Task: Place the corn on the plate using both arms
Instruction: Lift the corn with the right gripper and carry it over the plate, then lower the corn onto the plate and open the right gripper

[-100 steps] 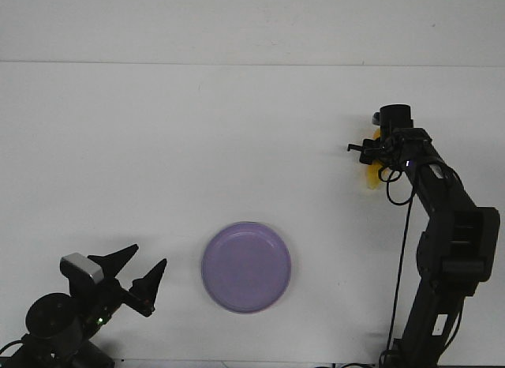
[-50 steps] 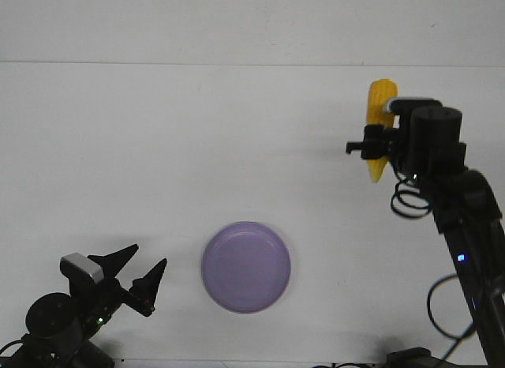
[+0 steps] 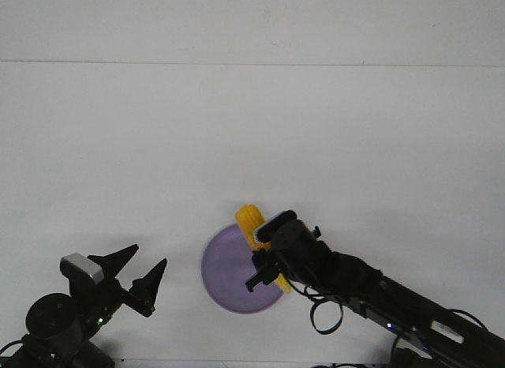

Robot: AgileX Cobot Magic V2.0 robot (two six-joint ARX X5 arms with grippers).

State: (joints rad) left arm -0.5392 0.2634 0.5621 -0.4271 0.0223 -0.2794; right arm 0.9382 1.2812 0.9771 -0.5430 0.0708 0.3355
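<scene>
The lavender plate (image 3: 229,269) lies on the white table at the front centre. My right gripper (image 3: 267,261) is shut on the yellow corn (image 3: 251,220) and holds it over the plate's right part, the cob's thick end pointing away past the far rim. I cannot tell whether the corn touches the plate. My left gripper (image 3: 142,273) is open and empty at the front left, left of the plate and apart from it.
The right arm (image 3: 379,297) stretches low from the front right corner toward the plate. The white table (image 3: 252,147) ends at a back edge line near the wall.
My right gripper has carried the corn from the far right of the table down and left to over the plate. The left arm has not moved.
</scene>
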